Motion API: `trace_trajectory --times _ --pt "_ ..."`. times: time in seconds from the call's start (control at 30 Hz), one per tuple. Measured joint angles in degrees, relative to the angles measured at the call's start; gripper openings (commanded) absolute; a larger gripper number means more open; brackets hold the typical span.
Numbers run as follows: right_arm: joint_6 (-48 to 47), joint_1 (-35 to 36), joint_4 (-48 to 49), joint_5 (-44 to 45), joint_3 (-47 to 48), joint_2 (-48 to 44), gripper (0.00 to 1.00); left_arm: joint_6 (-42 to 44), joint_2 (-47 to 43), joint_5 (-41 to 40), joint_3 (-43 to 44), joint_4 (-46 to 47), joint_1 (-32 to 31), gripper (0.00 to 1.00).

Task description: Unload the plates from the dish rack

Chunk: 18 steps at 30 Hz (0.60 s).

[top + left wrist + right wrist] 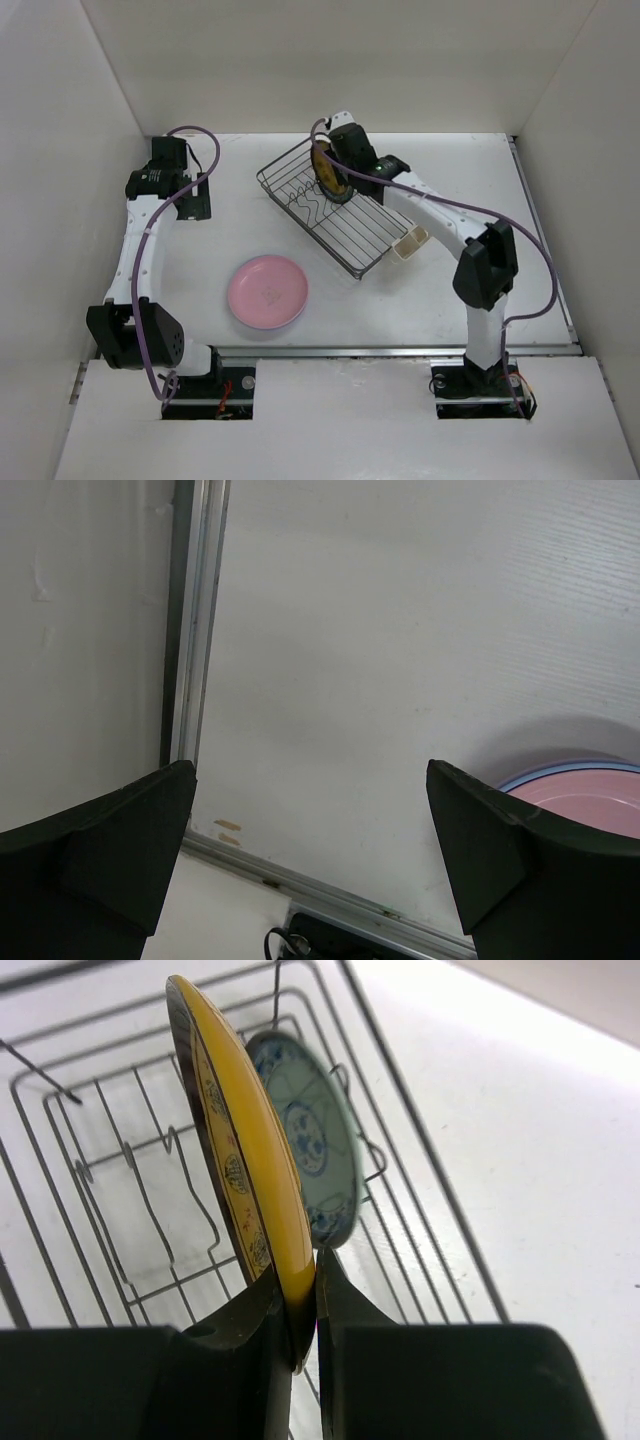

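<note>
Right end effector [300,1305] pinching upright yellow plate [245,1170], at dish rack [345,225]

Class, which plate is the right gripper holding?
The yellow-backed plate, upright at the dish rack, rim pinched by the right gripper; the blue-patterned plate behind stands free, the pink plate lies flat.

Glossy yellow-brown plate [245,1175] with a band of small dark ornamental motifs near its brown rim. Behind it, a pale teal-green plate [315,1145] painted with blue floral patterns. Black right gripper [300,1295]. Dark wire dish rack [345,225] with a cream utensil cup [411,242]. Plain pink plate [267,291], a thin blue edge [560,772] showing beneath it, on a white table [480,180]. White arms [135,260] with black joints and purple cables [540,250].
</note>
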Motion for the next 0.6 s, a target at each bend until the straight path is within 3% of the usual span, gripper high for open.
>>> trace_trajectory --times 0.33,0.6 --pt "-0.1 0.0 2.1 0.8 -4.2 -7.5 0.00 0.0 0.0 0.4 0.0 0.2 0.0 1.00" --pt "2.8 0.0 -3.0 -8.9 -9.9 -15.1 0.00 0.0 1.9 1.6 2.6 -0.1 0.0 1.00"
